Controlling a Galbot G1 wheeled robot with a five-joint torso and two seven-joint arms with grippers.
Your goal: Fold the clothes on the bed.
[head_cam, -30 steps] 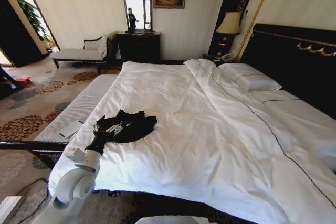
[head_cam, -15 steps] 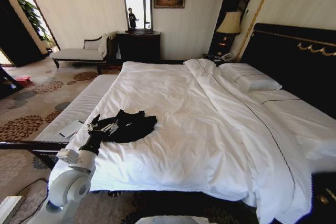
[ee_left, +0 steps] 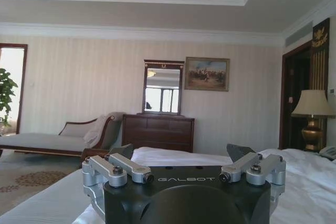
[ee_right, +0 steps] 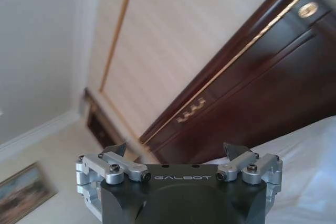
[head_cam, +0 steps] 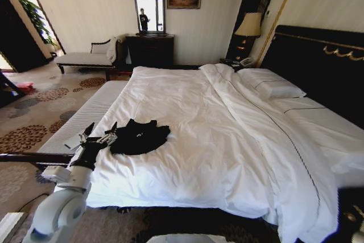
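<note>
A: Head view first; where is the T-shirt?
B: The black T-shirt (head_cam: 139,136) lies bunched on the white duvet near the foot corner of the bed (head_cam: 227,135) on the robot's left, well apart from the pillows (head_cam: 272,86); its lettering I cannot make out.
A: And the left end effector?
B: The left end effector (head_cam: 98,136) hovers just beside the shirt's left edge, over the duvet's border; its fingers are spread apart and grasp nothing.
A: Left wrist view?
B: The left end effector (ee_left: 185,153) shows both dark fingertips (ee_left: 122,150) set wide, released, with empty air between; behind it are the duvet, a chaise bench (ee_left: 58,140), a dark dresser (ee_left: 158,132) under a mirror (ee_left: 163,87), and a lamp (ee_left: 313,116).
A: Right wrist view?
B: The right end effector (ee_right: 177,151) is likewise released, fingers wide and empty; it is raised and tilted toward the dark headboard (ee_right: 252,93), with white bedding at one edge.
</note>
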